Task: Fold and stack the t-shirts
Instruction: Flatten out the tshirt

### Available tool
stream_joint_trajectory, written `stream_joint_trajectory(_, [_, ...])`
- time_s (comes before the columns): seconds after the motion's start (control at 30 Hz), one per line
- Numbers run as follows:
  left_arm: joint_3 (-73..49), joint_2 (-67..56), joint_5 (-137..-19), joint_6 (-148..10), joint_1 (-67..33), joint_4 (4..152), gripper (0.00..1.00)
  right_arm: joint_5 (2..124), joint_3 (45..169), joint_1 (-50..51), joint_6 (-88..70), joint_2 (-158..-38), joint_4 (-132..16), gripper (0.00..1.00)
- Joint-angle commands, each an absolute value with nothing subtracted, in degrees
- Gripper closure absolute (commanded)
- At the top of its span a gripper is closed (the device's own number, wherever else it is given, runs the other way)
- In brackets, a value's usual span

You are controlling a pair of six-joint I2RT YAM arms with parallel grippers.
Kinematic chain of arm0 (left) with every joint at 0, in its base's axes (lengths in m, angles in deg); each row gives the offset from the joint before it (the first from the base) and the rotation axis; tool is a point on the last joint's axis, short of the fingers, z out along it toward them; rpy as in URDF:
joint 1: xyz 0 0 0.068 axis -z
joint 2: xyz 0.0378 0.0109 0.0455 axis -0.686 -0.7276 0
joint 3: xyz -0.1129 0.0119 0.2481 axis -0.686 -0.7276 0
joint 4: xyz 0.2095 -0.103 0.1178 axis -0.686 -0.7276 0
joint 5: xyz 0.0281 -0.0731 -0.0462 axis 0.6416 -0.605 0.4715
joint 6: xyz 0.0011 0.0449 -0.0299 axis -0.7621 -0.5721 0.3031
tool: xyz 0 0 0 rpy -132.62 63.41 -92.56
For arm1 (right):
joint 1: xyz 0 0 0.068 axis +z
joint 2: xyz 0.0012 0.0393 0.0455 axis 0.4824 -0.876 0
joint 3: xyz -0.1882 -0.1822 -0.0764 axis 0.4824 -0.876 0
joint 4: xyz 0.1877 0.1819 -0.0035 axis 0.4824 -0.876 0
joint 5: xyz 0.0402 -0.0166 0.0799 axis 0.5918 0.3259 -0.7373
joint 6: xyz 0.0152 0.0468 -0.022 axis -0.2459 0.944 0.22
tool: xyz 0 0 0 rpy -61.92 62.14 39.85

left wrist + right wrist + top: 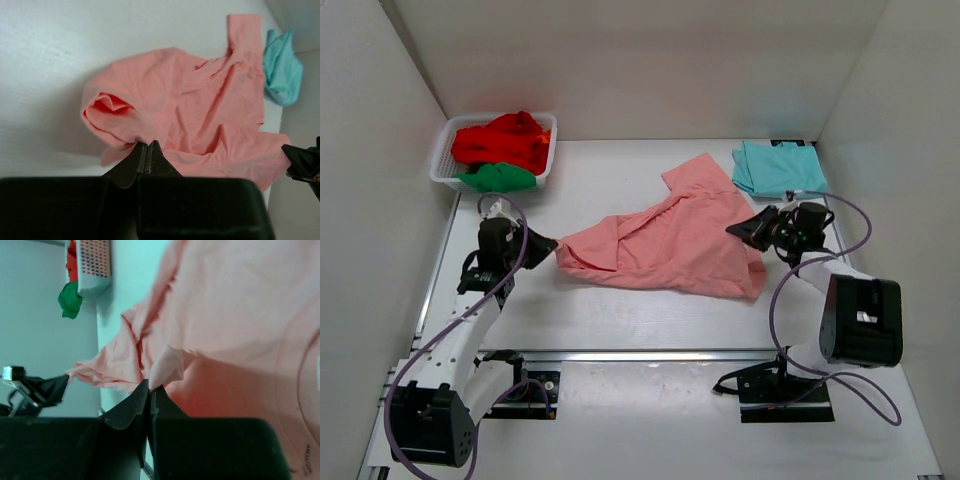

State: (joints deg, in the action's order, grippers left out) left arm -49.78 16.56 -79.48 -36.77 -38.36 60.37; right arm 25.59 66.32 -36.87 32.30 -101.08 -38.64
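Lying crumpled mid-way across the counter [620,310], the salmon-pink t-shirt [670,240] is pinched at both ends: left hand [553,246] pressed shut on its bunched left edge, right hand [735,229] on its right hem. Step, by judgement: spreading before folding. The next move calls for an even outward pull. Teal t-shirt [775,165] lies far right.

Partly hidden under red t-shirt [505,140]: green t-shirt [498,178]; salmon t-shirt [240,315] cropped by right wrist view edges.
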Motion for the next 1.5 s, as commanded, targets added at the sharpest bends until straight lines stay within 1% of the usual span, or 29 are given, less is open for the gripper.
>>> stream_joint_trajectory(0.0, [-40.9,17.6,-82.3,-36.9,-39.6,62.8,1.0,23.4,77.2,-37.5,22.4,-89.7,-48.8,1.0])
stream_joint_trajectory(0.07, [-35.0,18.2,-83.1,-36.1,-39.6,64.5,1.0,25.9,83.3,-37.7,17.9,-82.4,-56.5,1.0])
stream_joint_trajectory(0.1, [-33.5,19.1,-83.7,-35.4,-39.5,65.0,1.0,27.0,87.3,-37.8,15.6,-80.7,-60.2,1.0])
stream_joint_trajectory(0.17, [-28.5,20.3,-84.4,-34.5,-39.9,66.4,1.0,28.6,93.0,-38.1,13.3,-74.5,-65.1,1.0])
stream_joint_trajectory(0.2, [-25.6,21.9,-84.8,-32.9,-40.0,67.2,1.0,29.4,98.5,-39.7,12.1,-71.9,-68.5,1.0])
stream_joint_trajectory(0.27, [-21.5,22.4,-84.0,-32.7,-40.3,66.9,1.0,29.7,102.4,-41.3,11.3,-68.8,-70.3,0.99])
stream_joint_trajectory(0.33, [-17.5,24.1,-82.7,-32.3,-40.2,65.6,1.0,31.4,111.9,-42.1,7.9,-66.8,-76.1,1.0])
stream_joint_trajectory(0.37, [-15.0,24.9,-82.0,-32.7,-39.7,64.4,1.0,35.6,117.4,-41.0,5.1,-66.6,-77.9,1.0])
stream_joint_trajectory(0.4, [-12.5,24.9,-80.7,-32.9,-39.3,62.7,1.0,38.8,119.8,-39.0,4.1,-66.0,-80.8,1.0])
stream_joint_trajectory(0.47, [-9.5,25.2,-78.3,-33.7,-39.1,61.0,1.0,39.7,125.0,-38.2,3.9,-66.2,-81.6,1.0])
stream_joint_trajectory(0.53, [-6.5,24.9,-73.1,-32.9,-38.5,56.0,1.0,41.1,133.6,-38.2,2.5,-66.5,-84.1,1.0])
stream_joint_trajectory(0.57, [-4.0,24.2,-70.1,-32.1,-38.2,51.7,1.0,41.5,136.5,-38.2,2.4,-67.0,-84.6,1.0])
stream_joint_trajectory(0.6, [-3.3,23.4,-70.1,-32.0,-38.2,50.0,1.0,41.3,137.6,-37.3,2.9,-67.8,-84.5,1.0])
stream_joint_trajectory(0.67, [-3.6,21.3,-68.0,-31.9,-38.7,44.2,1.0,40.9,140.2,-36.8,2.8,-68.1,-83.9,1.0])
stream_joint_trajectory(0.73, [-6.4,19.9,-71.8,-32.1,-39.9,44.7,1.0,41.1,140.0,-36.8,2.6,-68.3,-83.9,1.0])
stream_joint_trajectory(0.8, [-14.1,19.5,-74.5,-31.3,-41.3,47.7,1.0,42.2,138.1,-36.5,1.6,-68.2,-84.6,1.0])
stream_joint_trajectory(0.87, [-19.2,19.2,-78.9,-30.5,-43.3,49.7,1.0,43.4,135.9,-35.4,-0.3,-68.9,-85.6,1.0])
stream_joint_trajectory(0.93, [-23.1,19.2,-80.6,-29.5,-45.1,52.4,1.0,44.5,133.1,-35.2,-1.5,-69.2,-84.8,1.0])
stream_joint_trajectory(1.0, [-24.8,17.8,-80.4,-29.8,-45.0,54.8,1.0,44.9,130.3,-34.9,-2.8,-70.9,-84.7,1.0])
stream_joint_trajectory(1.1, [-22.6,11.4,-81.9,-30.7,-44.5,58.0,1.0,40.6,125.2,-36.6,-3.7,-76.8,-80.4,1.0])
stream_joint_trajectory(1.17, [-19.9,3.7,-85.0,-30.4,-44.2,61.4,1.0,36.6,122.4,-39.3,-2.4,-81.6,-73.9,1.0])
stream_joint_trajectory(1.2, [-16.6,-1.0,-86.1,-30.7,-44.1,63.5,1.0,38.6,123.9,-39.6,-3.3,-85.6,-72.6,1.0])
stream_joint_trajectory(1.23, [-11.8,-3.5,-86.9,-30.3,-44.1,64.2,1.0,39.4,125.9,-39.2,-4.2,-89.9,-72.6,1.0])
stream_joint_trajectory(1.27, [-8.9,-7.8,-88.8,-30.4,-44.0,65.3,1.0,41.0,130.7,-39.6,-5.6,-92.3,-73.0,1.0])
stream_joint_trajectory(1.33, [3.3,-14.1,-90.9,-30.5,-44.2,66.7,1.0,40.4,142.1,-40.5,-5.2,-102.8,-74.6,1.0])
stream_joint_trajectory(1.37, [9.7,-17.3,-92.8,-30.1,-44.2,67.7,1.0,39.7,152.3,-41.6,-4.1,-107.9,-76.8,1.0])
stream_joint_trajectory(1.4, [13.5,-19.5,-93.9,-29.5,-44.1,68.0,1.0,40.0,161.0,-41.3,-4.0,-109.4,-77.3,1.0])
stream_joint_trajectory(1.43, [20.2,-20.4,-93.9,-29.8,-44.1,67.3,1.0,39.3,161.1,-42.1,-2.8,-109.5,-74.8,1.0])
stream_joint_trajectory(1.47, [23.7,-22.2,-93.3,-30.5,-43.9,66.2,1.0,36.7,160.0,-44.9,1.8,-108.6,-69.1,1.0])
